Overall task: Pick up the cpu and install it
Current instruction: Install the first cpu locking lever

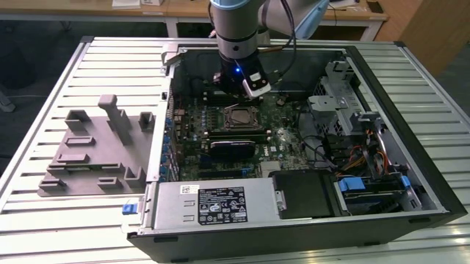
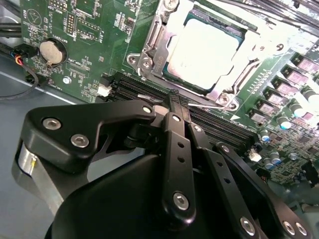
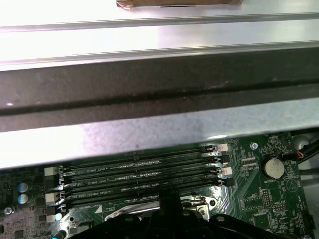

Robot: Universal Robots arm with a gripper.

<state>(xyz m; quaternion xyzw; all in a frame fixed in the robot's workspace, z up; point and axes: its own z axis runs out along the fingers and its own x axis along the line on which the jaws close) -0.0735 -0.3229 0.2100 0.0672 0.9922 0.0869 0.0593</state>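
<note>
While cpu sits in socket, hand clenched empty, over memory slots

Cpu silvery, square, lying flat, seated in motherboard socket.

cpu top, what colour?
Pale silvery metal; the cpu sits in the socket, best seen in the second wrist view.

Silver arm, blue joint caps; black gripper, silver screws.
</note>
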